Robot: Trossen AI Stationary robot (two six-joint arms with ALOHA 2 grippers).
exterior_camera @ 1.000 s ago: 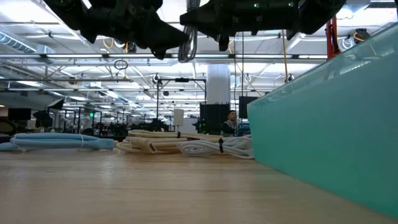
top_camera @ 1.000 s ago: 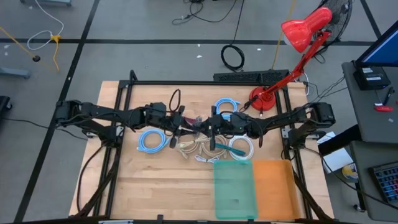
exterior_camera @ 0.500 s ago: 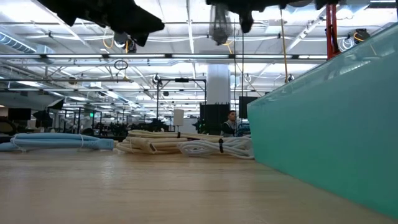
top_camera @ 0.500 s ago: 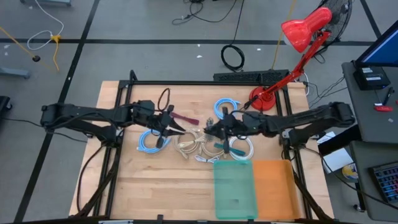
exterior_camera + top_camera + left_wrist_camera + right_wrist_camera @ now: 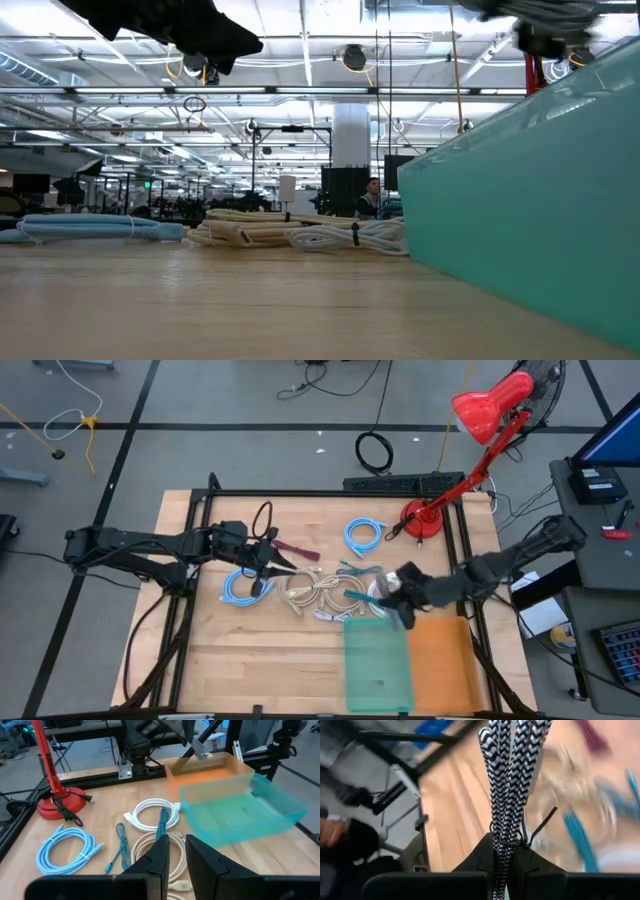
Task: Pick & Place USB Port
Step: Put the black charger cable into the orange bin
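A black-and-white braided USB cable bundle, tied with a black twist tie, is in my shut right gripper. That gripper hovers by the far rims of the teal bin and the orange bin. In the left wrist view the bundle hangs above the orange bin. My left gripper is raised at the table's left-middle, above a maroon cable. Its fingers stand a narrow gap apart with nothing between them. My right gripper pinches the braided bundle between its two fingers at one end, just by the twist tie, gripping several strands together. The rest of the bundle reaches out ahead of the fingers. It is lifted clear of the table and the bins.
Coiled cables lie across the table's middle: two light blue, beige, white and a teal one. A red desk lamp stands at the far right. The black frame rails run along the table's sides.
My right gripper has swung from the table's middle toward the right and near edge, to the bins, rolling its wrist and carrying the braided bundle clear of the table. My left gripper drew back a little toward the left edge, then kept still.
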